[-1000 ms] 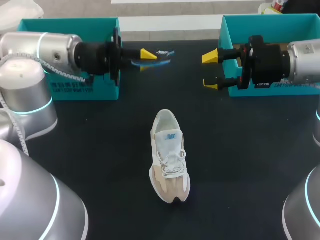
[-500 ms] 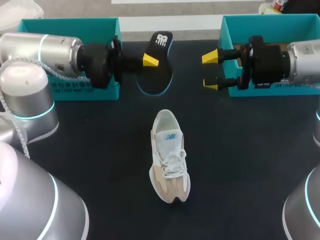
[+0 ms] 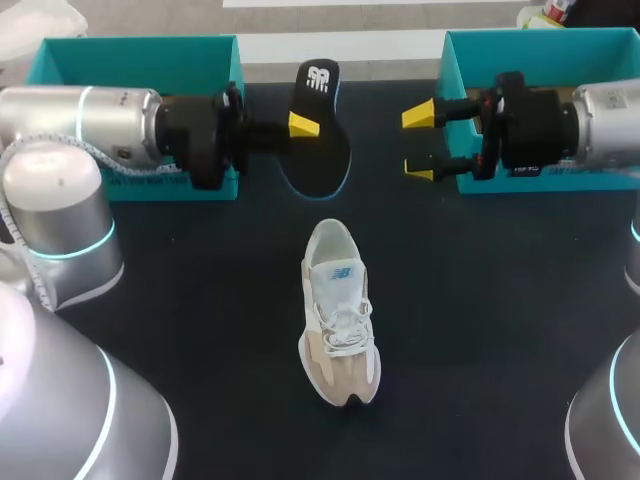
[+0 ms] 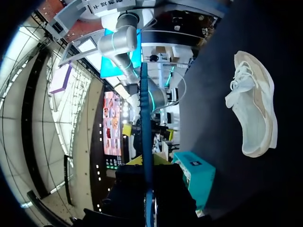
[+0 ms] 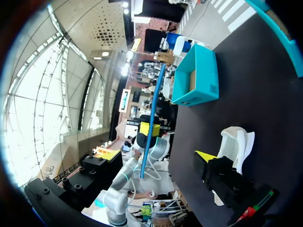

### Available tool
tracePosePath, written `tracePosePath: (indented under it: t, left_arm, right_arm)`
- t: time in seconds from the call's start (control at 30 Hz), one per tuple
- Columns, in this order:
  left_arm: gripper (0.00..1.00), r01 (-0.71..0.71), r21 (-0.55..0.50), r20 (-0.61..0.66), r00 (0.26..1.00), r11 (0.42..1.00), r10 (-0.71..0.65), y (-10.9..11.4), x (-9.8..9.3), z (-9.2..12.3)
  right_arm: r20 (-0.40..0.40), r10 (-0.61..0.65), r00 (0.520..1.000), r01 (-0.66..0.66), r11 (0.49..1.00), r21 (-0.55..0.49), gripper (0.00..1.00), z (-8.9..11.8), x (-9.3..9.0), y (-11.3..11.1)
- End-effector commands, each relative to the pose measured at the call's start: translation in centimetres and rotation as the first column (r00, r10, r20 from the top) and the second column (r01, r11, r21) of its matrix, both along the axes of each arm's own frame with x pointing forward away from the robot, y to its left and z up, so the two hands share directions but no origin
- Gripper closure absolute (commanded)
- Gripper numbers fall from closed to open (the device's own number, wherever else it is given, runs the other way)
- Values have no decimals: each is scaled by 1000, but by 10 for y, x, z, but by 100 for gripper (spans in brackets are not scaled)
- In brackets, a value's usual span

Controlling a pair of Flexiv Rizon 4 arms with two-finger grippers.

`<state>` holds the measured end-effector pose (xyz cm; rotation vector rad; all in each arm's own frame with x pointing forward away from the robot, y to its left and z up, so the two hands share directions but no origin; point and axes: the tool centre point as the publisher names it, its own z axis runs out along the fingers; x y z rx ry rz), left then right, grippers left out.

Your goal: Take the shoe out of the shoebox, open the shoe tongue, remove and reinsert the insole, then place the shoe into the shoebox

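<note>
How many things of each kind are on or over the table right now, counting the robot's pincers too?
shoe: 1
insole: 1, held up by the left pincer
teal boxes: 2
pincers: 2, the left pincer and the right pincer, which is open and empty
Total: 6

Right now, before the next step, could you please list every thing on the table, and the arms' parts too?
shoe: 1, white and beige, on the table's middle, outside both boxes
insole: 1, black with blue edge, held in the left claw, beyond the shoe
left shoebox: 1, teal, far left
right shoebox: 1, teal, far right
table: 1, black
left claw: 1, yellow tips, shut on the insole
right claw: 1, yellow tips, open, empty, by the right shoebox
</note>
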<state>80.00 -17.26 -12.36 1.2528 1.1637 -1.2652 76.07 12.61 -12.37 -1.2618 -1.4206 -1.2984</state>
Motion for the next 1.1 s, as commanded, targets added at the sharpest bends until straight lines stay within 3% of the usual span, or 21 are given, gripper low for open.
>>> tracePosePath:
  t: [0.03, 0.43, 0.57, 0.6, 0.83, 0.93, 1.1]
  left_arm:
    - [100, -14, -17, 13, 1000, 1000, 14, -10, 4, -2]
    - [100, -12, -16, 108, 994, 1000, 13, -46, 17, -13]
    - [100, -11, -17, 116, 993, 1000, 13, -53, 21, -16]
    - [100, -13, -18, 118, 993, 1000, 15, -54, 22, -17]
    - [100, -25, -17, 123, 992, 1000, 27, -58, 28, -21]
    - [100, -25, -15, 125, 992, 1000, 27, -63, 28, -23]
    - [100, -19, -18, 137, 990, 1000, 22, -67, 25, -24]
  right_arm:
    - [-12, 33, 999, -32, 999, 12, 0, -12, 12, 23]
    - [-6, 68, 998, -67, 997, 49, 0, -18, 15, 43]
    - [-9, 77, 997, -77, 996, 53, 36, -19, 14, 45]
    - [-9, 79, 997, -78, 995, 54, 50, -19, 14, 45]
    - [-7, 91, 996, -91, 994, 66, 57, -19, 14, 47]
    - [-5, 101, 995, -101, 992, 70, 71, -19, 15, 48]
    - [-4, 108, 994, -107, 992, 72, 71, -19, 17, 48]
